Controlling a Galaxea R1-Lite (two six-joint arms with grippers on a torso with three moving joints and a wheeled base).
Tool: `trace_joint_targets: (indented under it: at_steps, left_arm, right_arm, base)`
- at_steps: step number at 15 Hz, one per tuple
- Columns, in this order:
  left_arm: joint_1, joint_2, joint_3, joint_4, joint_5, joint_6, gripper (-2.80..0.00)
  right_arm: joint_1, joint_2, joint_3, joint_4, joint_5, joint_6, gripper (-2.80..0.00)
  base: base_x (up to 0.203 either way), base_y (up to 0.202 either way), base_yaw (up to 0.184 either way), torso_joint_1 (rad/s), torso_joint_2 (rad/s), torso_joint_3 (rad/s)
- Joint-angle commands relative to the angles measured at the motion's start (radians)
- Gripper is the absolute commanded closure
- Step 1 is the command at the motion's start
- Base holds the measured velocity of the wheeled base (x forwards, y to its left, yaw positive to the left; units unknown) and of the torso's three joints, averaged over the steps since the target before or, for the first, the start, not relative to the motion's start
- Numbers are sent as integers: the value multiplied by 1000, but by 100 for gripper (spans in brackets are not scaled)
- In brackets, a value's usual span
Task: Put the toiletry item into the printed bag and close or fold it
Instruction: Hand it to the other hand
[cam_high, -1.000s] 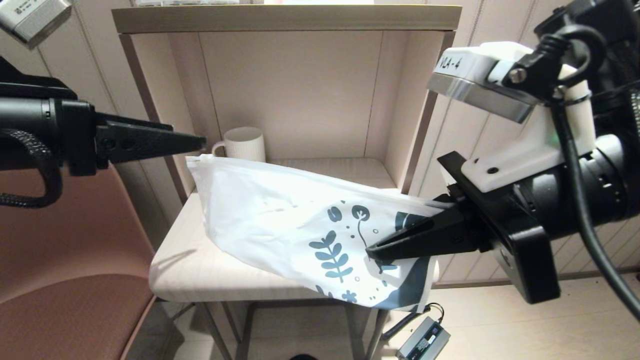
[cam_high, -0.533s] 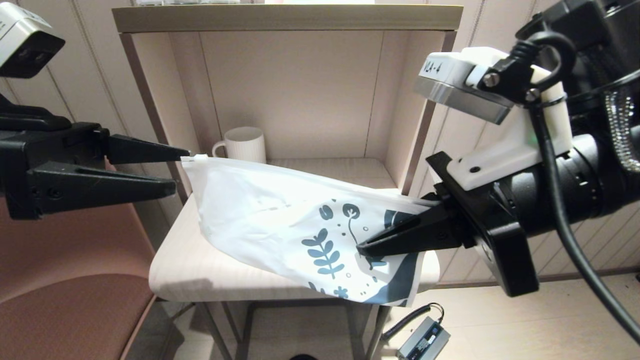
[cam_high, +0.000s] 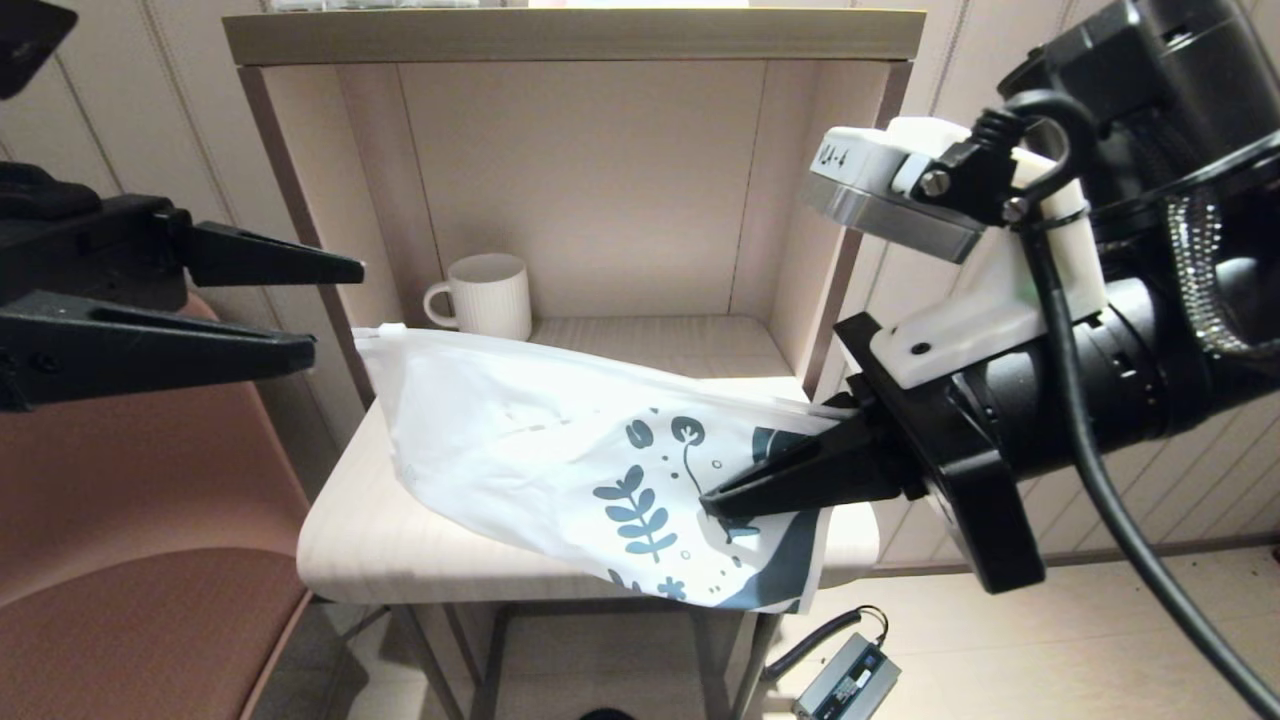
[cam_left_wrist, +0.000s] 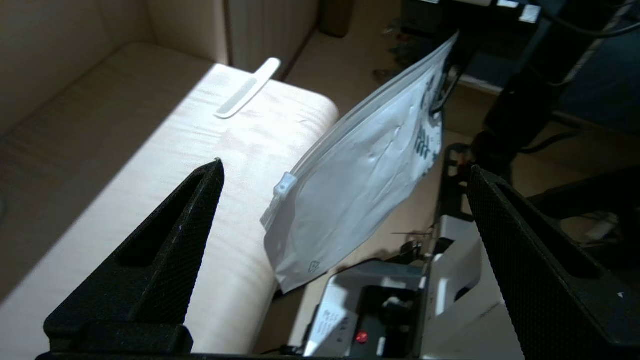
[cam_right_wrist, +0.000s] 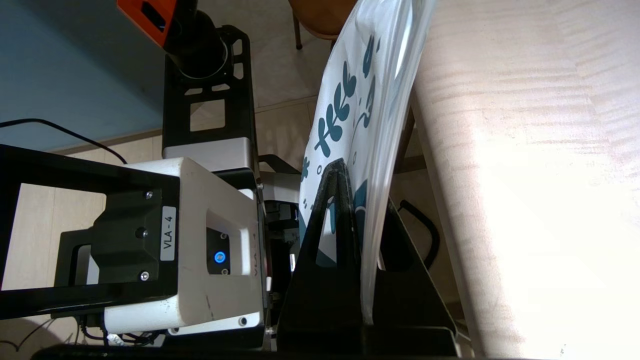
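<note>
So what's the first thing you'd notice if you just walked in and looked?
The printed bag, white with dark leaf prints, hangs in the air over the pale table, pinched at its printed end by the right gripper. The left gripper waits at the bag's other end with its fingers spread wide. The comb lies on the table, not in the bag.

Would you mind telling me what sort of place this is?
Probably a home-style room or a mock-up of one: a pale wooden shelf unit holding a white mug, a brown upholstered seat and panelled walls.
</note>
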Motion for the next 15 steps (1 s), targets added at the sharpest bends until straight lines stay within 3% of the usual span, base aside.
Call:
trace_joint_targets:
  at_steps: [1,3,4,5,8,10,11,15]
  left_arm:
    - [12,29,-197,277,80,115,-280]
    - [13,69,-379,529,266,238,-280]
    - [11,80,-426,618,316,282,-280]
    - [-3,77,-432,632,328,300,-280]
    - [-65,66,-265,557,332,320,-280]
    - [-90,61,-146,378,322,317,-280]
    - [-97,67,-119,321,292,309,-280]
    - [-107,88,-128,305,233,294,-280]
  right_arm:
    - [0,11,4,-4,6,-2,0]
    - [0,12,16,-26,6,-2,0]
    - [3,12,14,-29,8,-2,0]
    - [4,13,11,-29,8,-2,0]
    - [6,11,2,-27,8,-1,0]
    - [6,13,-18,-27,9,1,0]
    - [7,16,-29,-25,9,3,0]
    - [27,28,-26,-26,9,2,0]
  base:
    - [0,0,0,0,0,0]
    - [0,0,0,0,0,0]
    - [0,0,0,0,0,0]
    - [0,0,0,0,0,0]
    - [0,0,0,0,0,0]
    - [0,0,0,0,0,0]
    - [0,0,0,0,0,0]
    - [0,0,0,0,0,0]
